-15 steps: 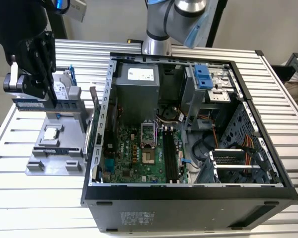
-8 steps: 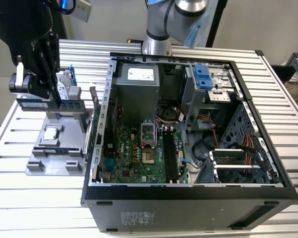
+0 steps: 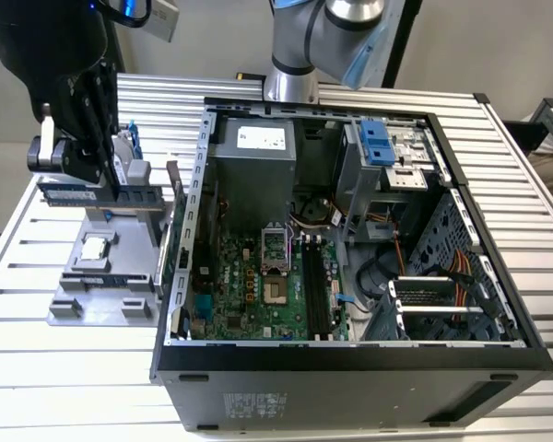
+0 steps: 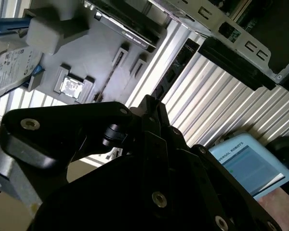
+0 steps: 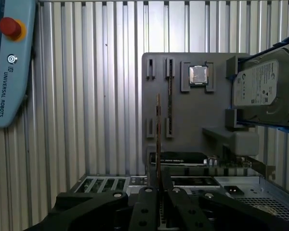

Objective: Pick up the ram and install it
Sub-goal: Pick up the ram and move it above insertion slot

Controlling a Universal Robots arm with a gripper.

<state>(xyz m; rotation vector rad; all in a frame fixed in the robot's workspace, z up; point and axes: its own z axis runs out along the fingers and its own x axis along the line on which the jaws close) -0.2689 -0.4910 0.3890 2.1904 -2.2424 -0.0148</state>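
At the exterior view's left, we see the black tool [image 3: 111, 189] with its fingers closed tight on the ram [image 3: 69, 192]. The ram lies level just above the grey holder [image 3: 101, 299] on the ribbed table [image 3: 37, 368], beside the open computer case [image 3: 350, 382]. In the second wrist view, the ram [image 4: 176, 67] juts from the tool [image 4: 151, 103] over the table slats. In the first wrist view, the ram [image 5: 158, 130] is pinched by the tool [image 5: 159, 187]. It stands in front of the holder [image 5: 197, 125], near the processor chip [image 5: 199, 75] and the hard drive [image 5: 262, 91].
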